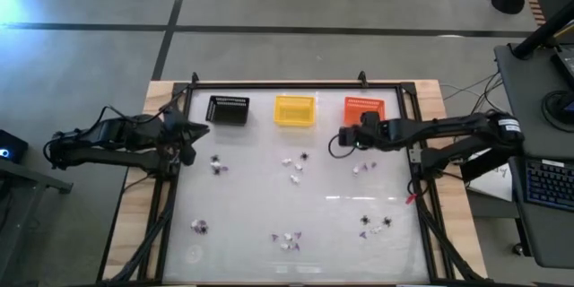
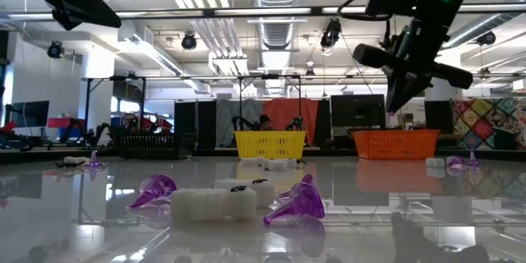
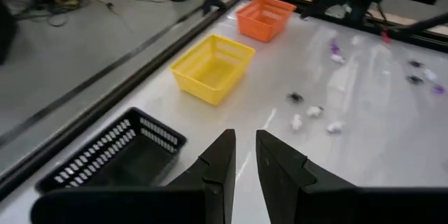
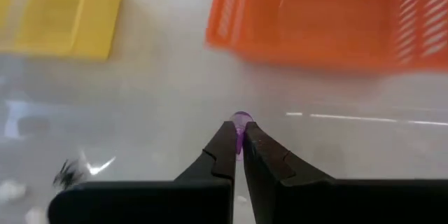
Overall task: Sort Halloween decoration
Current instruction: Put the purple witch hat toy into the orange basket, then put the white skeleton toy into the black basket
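I have the right gripper (image 4: 239, 138) pinched on a small purple bit (image 4: 241, 120), whose rounded tip pokes out just past the fingertips, so the piece runs roughly in line with the fingers. The relation I care about now is between that gripper and the orange basket (image 1: 364, 108). In the high view the right gripper (image 1: 344, 139) hangs just short of the orange basket, on its table-centre side and toward the corner nearest the yellow basket (image 1: 294, 109). The right wrist view shows the orange basket (image 4: 329, 17) dead ahead and slightly off to one side of the finger line. I judge that the carry calls for a short push forward over the basket's near wall, if orange is where purple goes. In the low view the gripper (image 2: 401, 90) hangs just above the basket rim, so I expect no snag. The left gripper (image 3: 241, 155) waits beside the black basket (image 3: 112, 157), fingers a narrow gap apart and holding nothing, well apart from the orange one. Other trinkets (image 1: 294, 163) lie scattered on the table (image 1: 260, 206), on the side of the orange basket away from the table's back edge.
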Controlling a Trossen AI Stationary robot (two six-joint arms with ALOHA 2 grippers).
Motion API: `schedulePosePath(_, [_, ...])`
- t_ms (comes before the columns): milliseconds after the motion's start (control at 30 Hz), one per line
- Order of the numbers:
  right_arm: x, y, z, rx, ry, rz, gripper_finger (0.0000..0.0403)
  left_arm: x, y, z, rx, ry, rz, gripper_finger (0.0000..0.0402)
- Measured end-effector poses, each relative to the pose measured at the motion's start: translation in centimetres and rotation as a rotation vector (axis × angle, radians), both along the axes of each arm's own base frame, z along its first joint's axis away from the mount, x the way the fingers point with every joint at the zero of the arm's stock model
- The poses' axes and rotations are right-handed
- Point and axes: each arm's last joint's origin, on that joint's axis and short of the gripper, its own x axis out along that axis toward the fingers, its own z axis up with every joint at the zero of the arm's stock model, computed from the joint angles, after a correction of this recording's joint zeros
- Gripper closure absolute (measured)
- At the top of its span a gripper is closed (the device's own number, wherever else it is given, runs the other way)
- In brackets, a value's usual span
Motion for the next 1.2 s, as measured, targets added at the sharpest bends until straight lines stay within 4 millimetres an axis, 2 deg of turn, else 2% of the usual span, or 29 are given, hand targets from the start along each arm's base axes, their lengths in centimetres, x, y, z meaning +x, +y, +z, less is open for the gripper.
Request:
schedulePosePath(300, [-2.1,-4.8,0.8,-0.014,0.061,-0.018,0.0394,-0.1,0.1,0.0,-0.018,-0.022,0.064,0.0361])
schedulePosePath(500, [-3.2,-7.0,0.8,-0.016,0.108,-0.015,0.0391,-0.1,0.1,0.0,-0.04,-0.034,0.076,0.0361])
schedulePosePath(800, [-3.6,-8.3,0.9,-0.047,0.115,0.028,0.0362,0.0,0.1,0.1,-0.058,-0.047,0.085,0.0361])
schedulePosePath(1200, [-3.7,-8.6,1.0,-0.054,0.113,0.016,0.0328,0.0,0.1,0.1,-0.043,-0.038,0.076,0.0361])
